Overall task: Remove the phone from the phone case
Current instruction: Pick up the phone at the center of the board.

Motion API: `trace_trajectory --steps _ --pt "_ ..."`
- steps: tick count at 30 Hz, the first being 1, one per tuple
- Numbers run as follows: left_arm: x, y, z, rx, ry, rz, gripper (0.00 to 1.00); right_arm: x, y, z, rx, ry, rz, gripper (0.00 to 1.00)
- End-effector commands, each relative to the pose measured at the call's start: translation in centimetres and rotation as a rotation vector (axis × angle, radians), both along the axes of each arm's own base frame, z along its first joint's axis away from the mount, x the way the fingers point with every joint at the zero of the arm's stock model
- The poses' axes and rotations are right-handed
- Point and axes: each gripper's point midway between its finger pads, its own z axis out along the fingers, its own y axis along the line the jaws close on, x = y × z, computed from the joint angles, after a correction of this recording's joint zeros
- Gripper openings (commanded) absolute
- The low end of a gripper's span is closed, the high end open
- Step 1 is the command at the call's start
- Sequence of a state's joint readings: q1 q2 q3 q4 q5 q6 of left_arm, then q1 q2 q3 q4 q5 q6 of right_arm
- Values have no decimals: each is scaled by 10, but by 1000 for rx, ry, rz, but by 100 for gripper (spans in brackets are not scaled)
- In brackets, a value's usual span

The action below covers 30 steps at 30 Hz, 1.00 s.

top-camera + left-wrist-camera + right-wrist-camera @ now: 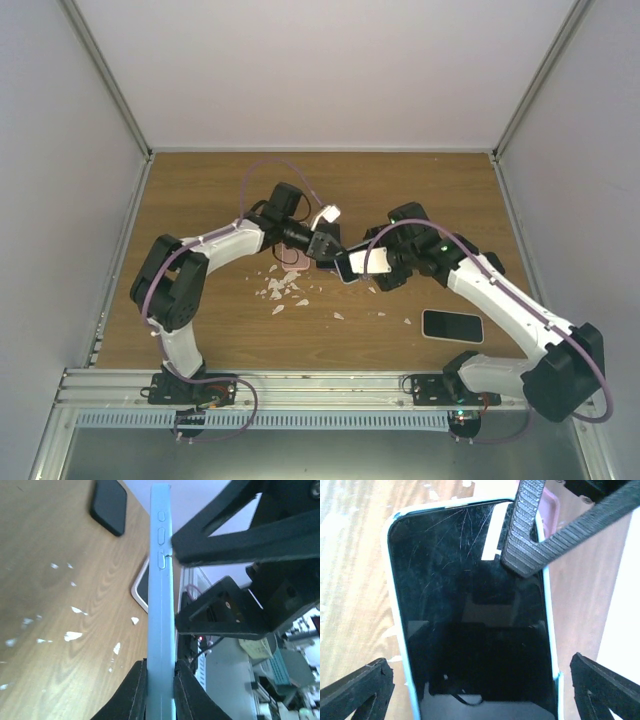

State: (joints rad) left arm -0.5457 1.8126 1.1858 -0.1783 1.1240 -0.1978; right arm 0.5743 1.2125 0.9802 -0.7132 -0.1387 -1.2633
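A phone with a scratched black screen (470,605) sits in a light blue case (387,545) and is held above the table between both arms (362,263). My left gripper (160,680) is shut on the case, pinching its front and back. The case's side edge with buttons (161,560) runs up the left wrist view. One left finger (525,530) lies over the screen's top right corner. My right gripper (480,690) is open, its fingers (355,690) straddling the phone's lower end with small gaps. In the top view the left gripper (330,245) and right gripper (378,268) meet at the phone.
A bare black phone (452,325) lies on the wooden table at the right, also in the left wrist view (109,505). A pink case (293,257) lies under the grippers. White scraps (280,290) are scattered on the table (200,200). Grey walls enclose the table.
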Motion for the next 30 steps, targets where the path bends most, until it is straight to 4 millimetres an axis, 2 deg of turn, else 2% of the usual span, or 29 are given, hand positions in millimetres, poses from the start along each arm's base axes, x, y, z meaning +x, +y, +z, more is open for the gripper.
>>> trace_trajectory --steps 1,6,9,15,16,21,26,30 --pt "31 22 58 -121 -143 83 0 21 22 44 145 -47 -63 99" --pt "59 49 91 -179 -194 178 0 37 35 75 236 -49 -98 100" --pt "74 68 108 -206 -215 244 0 50 40 102 337 -38 -148 100" --pt "97 108 146 -289 -247 381 0 94 46 178 654 76 -316 100" --pt "98 112 152 -302 -252 395 0 100 48 181 690 110 -333 100" --pt "100 135 191 -365 -321 466 0 126 48 228 915 258 -386 100" --pt "93 150 229 -425 -413 510 0 129 52 268 1114 484 -343 100" --pt "88 157 253 -470 -457 533 0 130 54 285 1218 633 -335 100"
